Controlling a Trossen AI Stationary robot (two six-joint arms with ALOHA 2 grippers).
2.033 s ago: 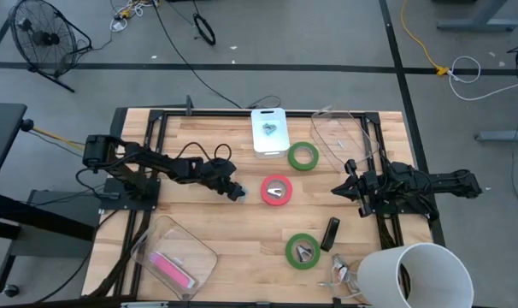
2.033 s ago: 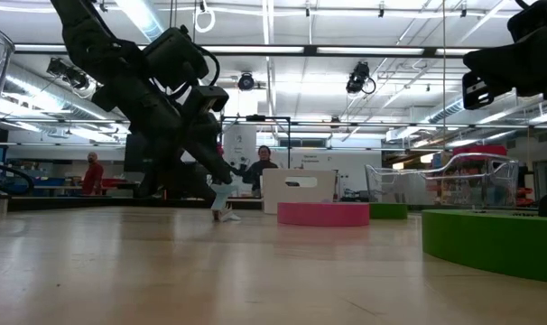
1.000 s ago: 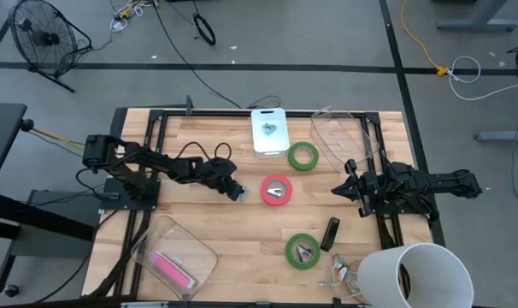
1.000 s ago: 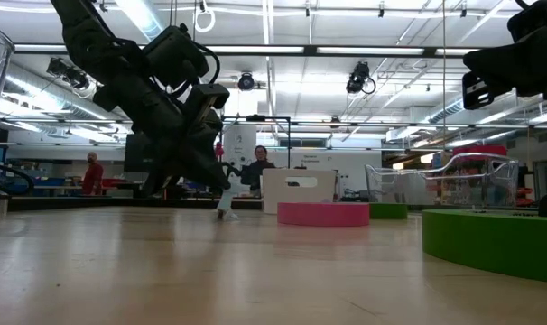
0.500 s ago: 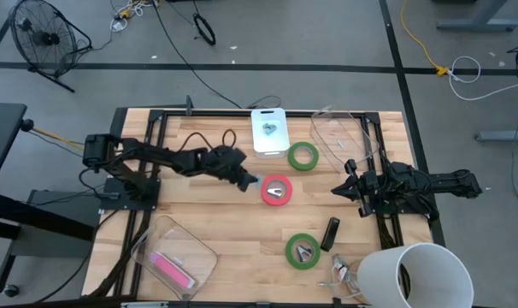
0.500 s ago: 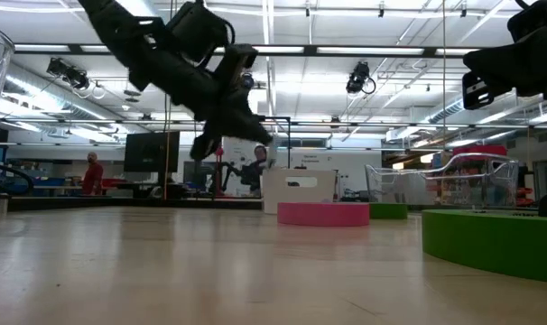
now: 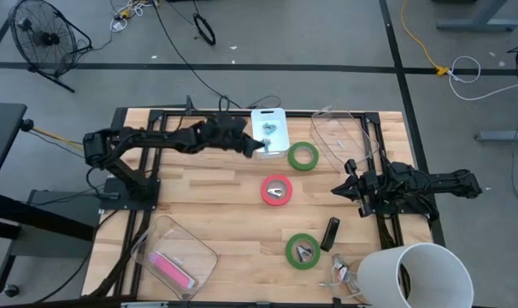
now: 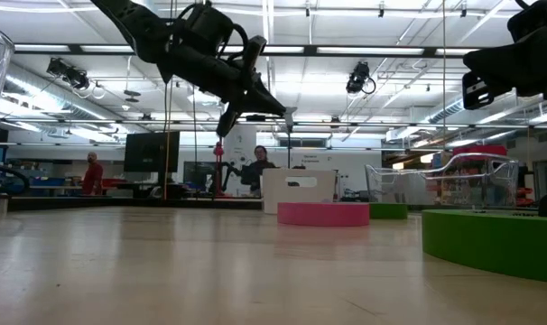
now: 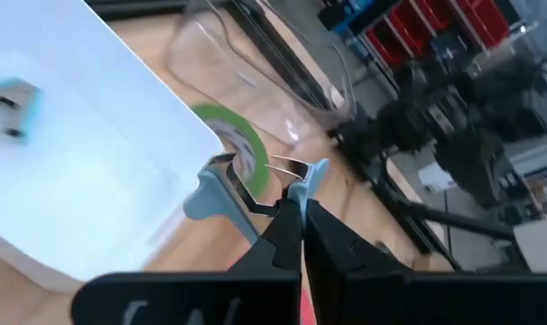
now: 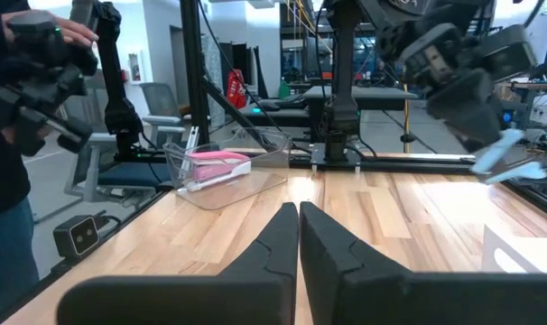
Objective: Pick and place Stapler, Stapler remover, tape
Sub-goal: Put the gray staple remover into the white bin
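L arm holds staple remover over white tray; R arm idle at table's R edge

Wooden table carries all. L arm stretches long and nearly flat across the far side, raised well off the top in low view; left gripper sits at the near-left corner of the white tray, fingers pinched tight on a pale blue staple remover, which sticks out past the fingertips w/ metal claws fwd, long axis in line w/ the fingers, toward the far green tape roll. Red tape roll lies flat mid-table, near side of that gripper; near green tape roll flat closer to front edge. Pink stapler in clear bin, front-left. Right gripper hangs w/ fingers closed together, empty, well apart from the red roll
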